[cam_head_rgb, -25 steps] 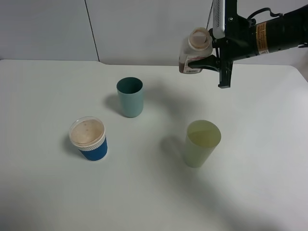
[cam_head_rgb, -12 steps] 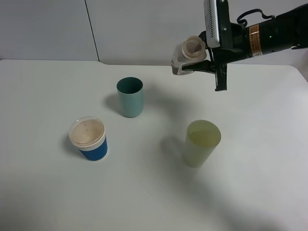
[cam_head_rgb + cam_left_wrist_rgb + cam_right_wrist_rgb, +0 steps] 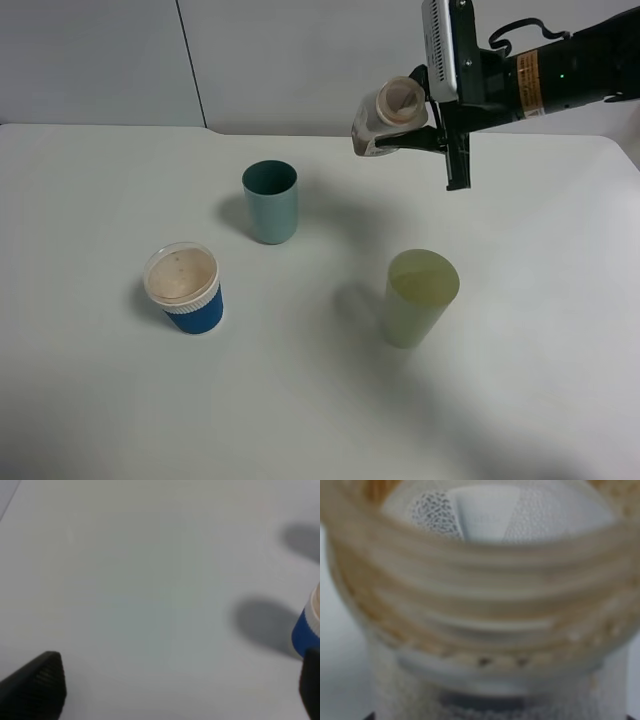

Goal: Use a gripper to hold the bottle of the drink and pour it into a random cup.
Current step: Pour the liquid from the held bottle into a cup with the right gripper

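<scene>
Upper right of the frame: your right gripper (image 3: 412,140) is clamping shut on the tilted bottle (image 3: 388,112), held aloft and well apart from the teal cup (image 3: 270,203) at centre left. The grasp is done; carrying over and pouring are remaining.

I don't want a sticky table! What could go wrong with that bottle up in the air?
1. The bottle has no cap and is tipped in the right hand with no cup under it, so the drink might spill onto the table.
2. It is high up and off to the side of the teal cup, so a pour from there could splash or miss.
</scene>
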### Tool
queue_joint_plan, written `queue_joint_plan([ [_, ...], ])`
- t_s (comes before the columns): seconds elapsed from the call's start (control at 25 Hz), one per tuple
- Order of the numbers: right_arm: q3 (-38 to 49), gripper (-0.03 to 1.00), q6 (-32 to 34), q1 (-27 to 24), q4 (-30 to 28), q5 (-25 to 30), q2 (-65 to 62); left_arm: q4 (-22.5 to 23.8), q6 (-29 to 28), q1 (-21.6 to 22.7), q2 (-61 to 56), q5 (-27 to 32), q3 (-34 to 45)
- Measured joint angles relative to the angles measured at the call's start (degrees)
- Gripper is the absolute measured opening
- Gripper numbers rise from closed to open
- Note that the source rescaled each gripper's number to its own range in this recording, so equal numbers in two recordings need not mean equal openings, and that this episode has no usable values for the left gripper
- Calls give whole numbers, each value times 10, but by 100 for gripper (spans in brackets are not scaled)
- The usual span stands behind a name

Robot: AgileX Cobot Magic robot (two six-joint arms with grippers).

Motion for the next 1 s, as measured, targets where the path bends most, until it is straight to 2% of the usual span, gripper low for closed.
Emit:
queue_joint_plan([
  [0.24, 0, 1, -62, 1, 0, -1, 0, 0, 0, 0, 0, 0, 0],
  [0.56, 0, 1, -144, 35, 0, -2, 0, 0, 0, 0, 0, 0, 0],
  [1.0, 0, 1, -249, 35, 0, -3, 0, 0, 0, 0, 0, 0, 0],
])
